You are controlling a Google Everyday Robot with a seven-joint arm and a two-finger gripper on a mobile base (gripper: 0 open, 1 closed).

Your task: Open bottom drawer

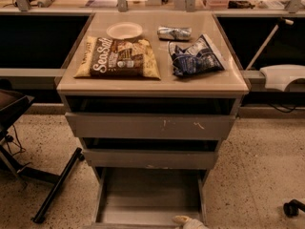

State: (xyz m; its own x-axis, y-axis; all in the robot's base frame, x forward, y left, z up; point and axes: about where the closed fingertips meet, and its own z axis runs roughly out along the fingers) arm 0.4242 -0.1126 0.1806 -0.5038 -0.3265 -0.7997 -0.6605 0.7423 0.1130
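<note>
Your gripper (189,221) peeks in at the lower edge, by the pulled-out bottom drawer (150,197). Whether it is open or holding anything cannot be told.

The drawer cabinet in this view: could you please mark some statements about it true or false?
1. The bottom drawer is pulled out, its tray showing. True.
2. A white plate sits on the cabinet top behind the Sea Salt chip bag. True.
3. The gripper is above the cabinet top. False: it is low, by the bottom drawer's front edge.
4. The blue bag lies inside the bottom drawer. False: it lies on the cabinet top.
</note>
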